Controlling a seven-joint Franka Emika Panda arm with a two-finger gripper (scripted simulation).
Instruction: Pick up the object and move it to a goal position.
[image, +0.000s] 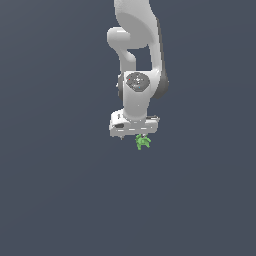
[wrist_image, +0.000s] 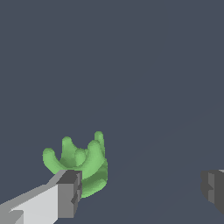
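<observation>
The object (image: 143, 142) is a small bright green lumpy thing with curved prongs, and it lies just under the white gripper hand in the exterior view. In the wrist view the object (wrist_image: 78, 164) sits close against one grey fingertip (wrist_image: 70, 192), which hides its near part. The other fingertip (wrist_image: 214, 188) is far off on the opposite side. My gripper (wrist_image: 141, 190) is open wide, and only the object's edge reaches into the gap between the fingers. I cannot tell whether the near finger touches the object. No goal marker shows in either view.
The white arm (image: 137, 60) comes down from the top of the exterior view to the hand (image: 134, 124). A plain dark grey surface (image: 60, 200) fills everything around it.
</observation>
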